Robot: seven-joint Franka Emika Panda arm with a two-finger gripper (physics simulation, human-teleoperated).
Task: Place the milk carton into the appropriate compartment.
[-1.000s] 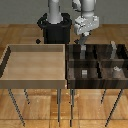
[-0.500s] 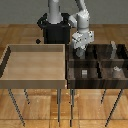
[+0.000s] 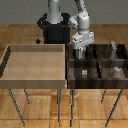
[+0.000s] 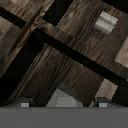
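My gripper (image 3: 80, 51) hangs over the back compartment of the dark divided bin (image 3: 70, 70) nearest the light bin, just above its rim. It is open around the milk carton (image 4: 63, 97), a small white-and-grey carton. In the wrist view the carton's peaked top shows between my two fingers (image 4: 24, 104). In the exterior view the carton (image 3: 80, 55) shows only as a pale patch under the hand, mostly hidden by the fingers. The dark wood compartment floor lies beneath it.
A small grey cube (image 3: 84, 73) lies in the front compartment below my gripper and shows in the wrist view (image 4: 106, 22). A taller grey box (image 3: 113, 49) stands at the back right, a small grey object (image 3: 116, 70) in front of it. A large light wooden bin (image 3: 35, 80) is at the exterior view's left.
My gripper has come down and slightly toward the exterior view's left, from above the dark bin to just over its back compartment.
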